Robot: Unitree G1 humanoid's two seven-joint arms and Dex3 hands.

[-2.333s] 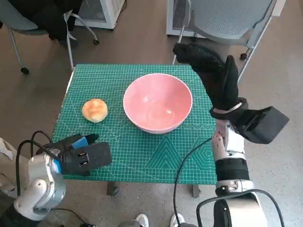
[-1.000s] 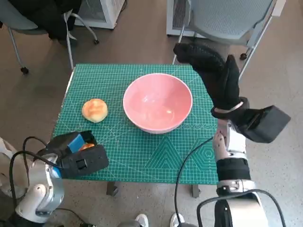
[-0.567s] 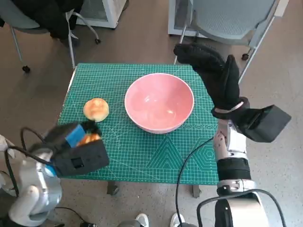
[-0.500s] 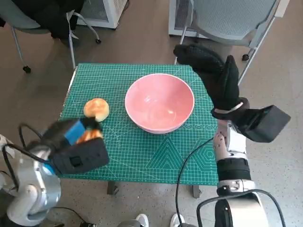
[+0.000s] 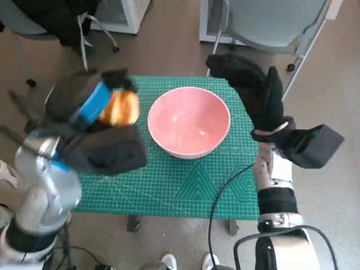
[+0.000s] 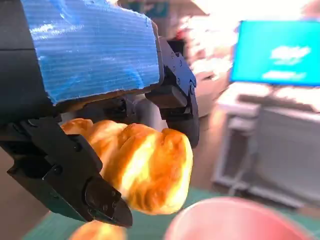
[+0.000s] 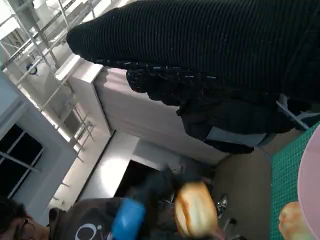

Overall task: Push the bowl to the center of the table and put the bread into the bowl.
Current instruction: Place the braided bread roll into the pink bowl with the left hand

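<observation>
Left robot hand (image 6: 95, 125) gripping bread (image 6: 137, 172), pink bowl (image 6: 235, 222) rim, probably, nearby

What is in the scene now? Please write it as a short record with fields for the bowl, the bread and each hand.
bowl: pink bowl, upright, nothing in it, on the green mat
held bread: bread roll, raised off the mat beside the bowl, not yet over it
left hand: left hand grips the bread roll
other bread: second roll lies on the mat, hidden in the head view
right hand: right hand holds nothing, by the bowl's right side; no contact with the rim
</observation>
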